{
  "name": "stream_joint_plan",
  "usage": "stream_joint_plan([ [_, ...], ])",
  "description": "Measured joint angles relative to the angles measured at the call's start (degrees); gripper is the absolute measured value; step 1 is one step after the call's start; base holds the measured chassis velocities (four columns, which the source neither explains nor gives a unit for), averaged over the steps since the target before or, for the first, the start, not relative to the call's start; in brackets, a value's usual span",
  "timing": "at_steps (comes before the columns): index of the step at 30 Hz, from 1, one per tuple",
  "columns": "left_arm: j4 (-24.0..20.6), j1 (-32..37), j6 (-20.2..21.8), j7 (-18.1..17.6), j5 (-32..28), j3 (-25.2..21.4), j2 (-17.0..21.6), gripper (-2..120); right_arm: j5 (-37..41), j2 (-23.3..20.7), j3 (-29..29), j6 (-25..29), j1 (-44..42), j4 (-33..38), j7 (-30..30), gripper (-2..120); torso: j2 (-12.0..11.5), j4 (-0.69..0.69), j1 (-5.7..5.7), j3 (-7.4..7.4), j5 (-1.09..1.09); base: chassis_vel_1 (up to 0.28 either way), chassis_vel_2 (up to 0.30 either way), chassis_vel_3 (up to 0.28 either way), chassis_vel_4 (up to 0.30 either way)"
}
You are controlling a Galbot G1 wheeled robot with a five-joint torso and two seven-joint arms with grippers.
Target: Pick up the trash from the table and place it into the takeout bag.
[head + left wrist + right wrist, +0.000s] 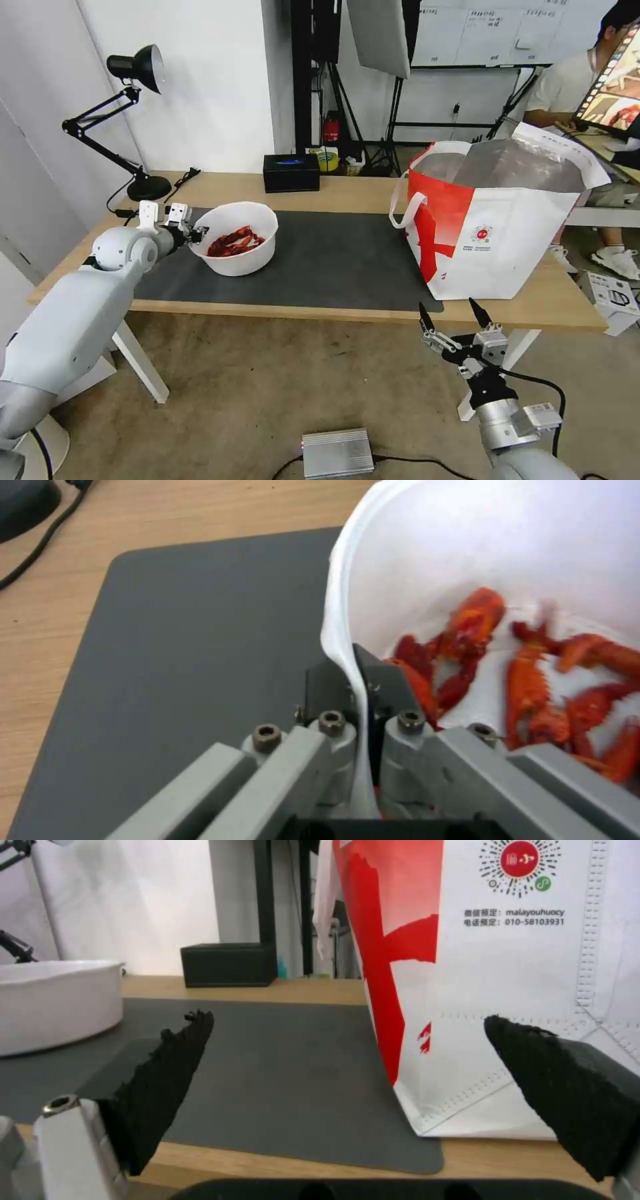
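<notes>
The trash in view is a white round bowl (237, 243) of red shells (233, 241), tilted on the dark grey mat (320, 263) of the table (360, 193). My left gripper (193, 235) is shut on the bowl's left rim. In the left wrist view the white rim (347, 645) runs between the two black fingers, one finger (380, 680) inside by the red shells (533, 690), the other outside. The takeout bag (497, 227) stands open at the table's right end, its foil lining showing. My right gripper (451, 315) is held open in front of the table's front edge, facing the bag (507, 965) and the bowl (57, 1000).
A black desk lamp (133, 127) stands at the table's back left corner, its cable trailing by the mat. A black rectangular box (291, 173) sits at the back edge. A silver box (337, 453) lies on the floor. A person sits behind the bag.
</notes>
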Motion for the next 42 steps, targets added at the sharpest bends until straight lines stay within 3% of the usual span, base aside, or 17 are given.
stream_joint_plan([
  [18,-6.14,5.00,-0.40,-0.13,-2.88,-2.70,1.64,0,0.00,0.00,0.00,0.00,0.00,0.00,0.00,100,0.00,0.00,0.00,0.01,-0.01,0.000,0.000,0.000,0.000],
  [42,-19.99,12.83,0.07,-3.21,-9.89,-9.10,3.14,0,0.00,0.00,0.00,0.00,0.00,0.00,-0.01,100,0.00,0.00,0.00,0.00,0.00,0.000,0.000,0.000,0.000],
])
